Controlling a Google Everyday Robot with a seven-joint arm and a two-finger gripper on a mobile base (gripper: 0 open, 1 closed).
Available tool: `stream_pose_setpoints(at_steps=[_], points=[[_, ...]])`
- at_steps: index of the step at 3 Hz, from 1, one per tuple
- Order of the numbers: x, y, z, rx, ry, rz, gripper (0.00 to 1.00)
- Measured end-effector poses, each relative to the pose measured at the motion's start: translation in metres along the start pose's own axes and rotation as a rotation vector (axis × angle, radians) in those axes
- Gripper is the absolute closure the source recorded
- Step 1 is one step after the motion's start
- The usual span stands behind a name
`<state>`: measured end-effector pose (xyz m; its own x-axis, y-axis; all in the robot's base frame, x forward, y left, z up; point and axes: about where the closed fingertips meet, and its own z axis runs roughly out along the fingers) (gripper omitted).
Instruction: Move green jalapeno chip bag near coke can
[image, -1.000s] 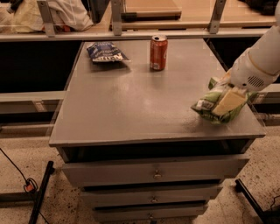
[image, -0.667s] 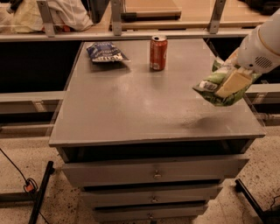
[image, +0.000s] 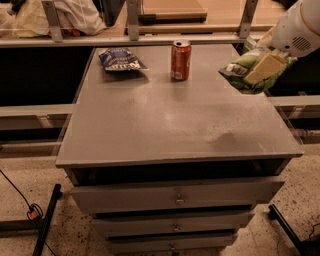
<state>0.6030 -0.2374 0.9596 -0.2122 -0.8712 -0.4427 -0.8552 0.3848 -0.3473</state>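
- Camera view, setting: The desk (image: 150, 125) carries the coke can (image: 180, 60), upright near the rear edge. A dark blue chip bag (image: 120, 59) lies flat to the can's left in the picture, apart from it.
- Camera view, jaws: My jaws are at the upper right of the picture, over the desk's right side, about midway back. They are clenched on the green jalapeno chip bag (image: 240, 75), with one pale finger (image: 265, 67) lying across its upper face.
- Camera view, the bag: It hangs clear of the desk surface, touching nothing but my jaws. Its long axis runs roughly across the picture, tilted a little, and its free end points toward the can.
- Camera view, governing relation: The can stands to the picture's left of the held bag, farther back on the desk. Bare desk lies between them, and they are not yet near each other.
- Judgement: The carry is under way. The coming move calls for travel toward the can along the bag's own long axis, then a descent just beside the can. The leading free end could tip the can if I approach too closely.
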Motion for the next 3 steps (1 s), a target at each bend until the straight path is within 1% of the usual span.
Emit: stream_pose_setpoints(at_steps=[1, 2, 3], points=[[-0.022, -0.014, 0.017, 0.026, -0.098, -0.006, 1.0], [-0.04, -0.024, 0.044, 0.048, -0.165, 0.007, 1.0], [-0.052, -0.029, 0.068, 0.068, -0.172, 0.005, 1.0]])
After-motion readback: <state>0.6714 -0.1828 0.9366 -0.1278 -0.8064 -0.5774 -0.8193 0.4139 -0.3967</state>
